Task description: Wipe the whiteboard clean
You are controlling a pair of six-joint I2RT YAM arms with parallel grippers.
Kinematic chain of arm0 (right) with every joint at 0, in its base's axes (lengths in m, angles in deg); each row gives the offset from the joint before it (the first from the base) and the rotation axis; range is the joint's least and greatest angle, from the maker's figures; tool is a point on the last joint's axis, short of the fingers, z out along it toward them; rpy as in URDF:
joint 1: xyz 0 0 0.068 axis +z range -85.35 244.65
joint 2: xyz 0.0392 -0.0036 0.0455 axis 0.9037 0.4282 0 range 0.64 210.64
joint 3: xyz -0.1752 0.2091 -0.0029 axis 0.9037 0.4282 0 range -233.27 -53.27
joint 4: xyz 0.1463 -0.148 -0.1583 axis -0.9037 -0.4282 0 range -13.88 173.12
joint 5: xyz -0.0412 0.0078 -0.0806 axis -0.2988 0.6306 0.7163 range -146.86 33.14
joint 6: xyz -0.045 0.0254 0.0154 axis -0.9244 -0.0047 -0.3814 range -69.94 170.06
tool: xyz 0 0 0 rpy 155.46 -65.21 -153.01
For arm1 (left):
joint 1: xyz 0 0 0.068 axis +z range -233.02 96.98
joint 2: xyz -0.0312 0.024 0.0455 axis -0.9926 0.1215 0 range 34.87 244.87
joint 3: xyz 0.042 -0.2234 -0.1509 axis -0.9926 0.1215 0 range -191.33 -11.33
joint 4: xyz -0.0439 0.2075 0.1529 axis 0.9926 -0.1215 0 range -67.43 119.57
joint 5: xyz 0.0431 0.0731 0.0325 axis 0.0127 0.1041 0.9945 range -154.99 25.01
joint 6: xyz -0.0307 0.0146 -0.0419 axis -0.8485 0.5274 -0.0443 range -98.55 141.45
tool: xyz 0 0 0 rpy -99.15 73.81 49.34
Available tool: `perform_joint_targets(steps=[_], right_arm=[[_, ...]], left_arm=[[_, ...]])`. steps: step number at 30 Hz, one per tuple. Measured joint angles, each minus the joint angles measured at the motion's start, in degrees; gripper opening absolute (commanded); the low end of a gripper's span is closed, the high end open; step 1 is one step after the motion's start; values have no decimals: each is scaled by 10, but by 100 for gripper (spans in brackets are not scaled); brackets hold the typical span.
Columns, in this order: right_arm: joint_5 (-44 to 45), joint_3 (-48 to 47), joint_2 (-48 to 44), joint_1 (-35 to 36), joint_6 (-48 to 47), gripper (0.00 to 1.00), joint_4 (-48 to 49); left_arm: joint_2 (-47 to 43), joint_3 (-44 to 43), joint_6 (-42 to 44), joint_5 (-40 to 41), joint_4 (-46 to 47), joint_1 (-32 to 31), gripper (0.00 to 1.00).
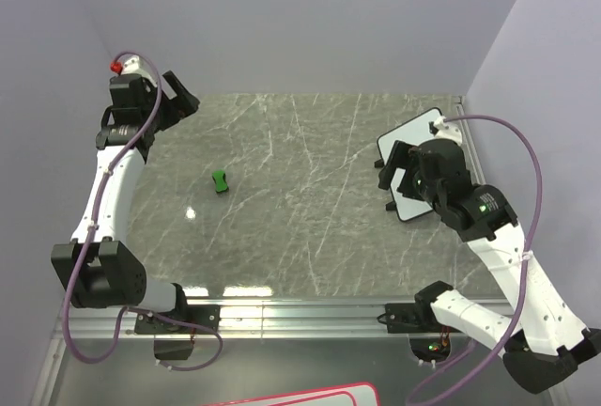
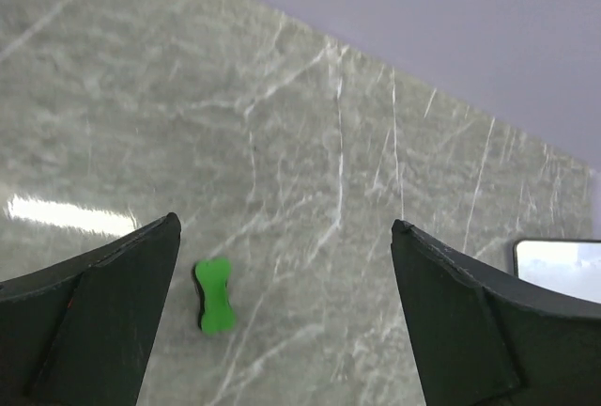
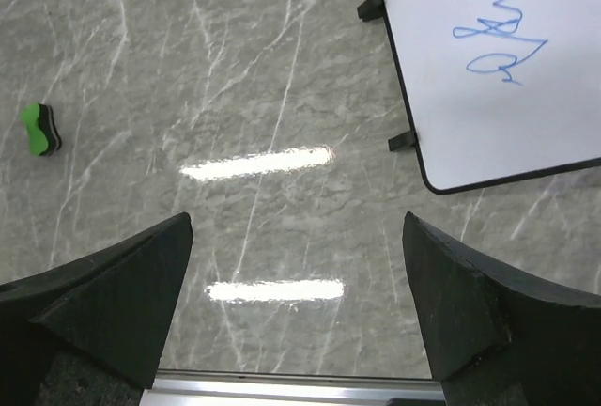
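**Top external view.**
- Whiteboard (image 1: pixel 411 128): lies flat at the far right of the table (image 1: pixel 300 237), partly hidden under the right arm.
- Right gripper (image 1: pixel 391 169): hangs over the board's left edge, jaws spread, holding nothing.
- Left gripper (image 1: pixel 186 98): at the far left corner, jaws spread, empty.
- Green block (image 1: pixel 220 181): alone, left of centre and well apart from the board. It is probably the eraser.

**Left wrist view.**
- Left gripper (image 2: pixel 286 227): fingers wide apart.
- Green block (image 2: pixel 215 295): on the marble just inside the left finger, off the midline.
- Whiteboard (image 2: pixel 559 257): only a corner shows, at the right edge.
- Step judged: fetch the block. Centre the jaws over it, align them across its narrow waist, then descend squarely.

**Right wrist view.**
- Right gripper (image 3: pixel 299 221): fingers wide apart, bare table between them.
- Whiteboard (image 3: pixel 526 124): upper right, resting on small black feet (image 3: pixel 371 7).
- Blue scribble (image 3: pixel 488 21): not yet wiped.
- Green block (image 3: pixel 40 130): far left.
- Advice: the board looks light, so it should be steadied at the rim before wiping, clear of the marked area.
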Motion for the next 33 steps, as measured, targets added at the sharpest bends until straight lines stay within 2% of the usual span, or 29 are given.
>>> perform_joint_targets(steps=[6, 13, 18, 22, 28, 29, 33], right_arm=[[-5, -73, 31, 0, -39, 100, 4], [-2, -81, 38, -1, -62, 96, -11], [-7, -43, 17, -4, -61, 96, -18], [-9, -17, -13, -6, -55, 96, -30], [12, -15, -22, -8, -47, 95, -42], [16, -16, -21, -8, -46, 95, -44], [38, -31, -12, -10, -46, 95, -51]], left_arm=[[-2, 36, -33, -27, -23, 1, 100], [39, 34, -66, 79, -111, -17, 95], [89, 61, -70, 137, -130, -87, 92], [149, 64, -70, 155, -134, -121, 83], [221, 64, -72, 164, -127, -116, 73], [234, 64, -71, 164, -121, -116, 68], [280, 57, -65, 155, -109, -118, 60]])
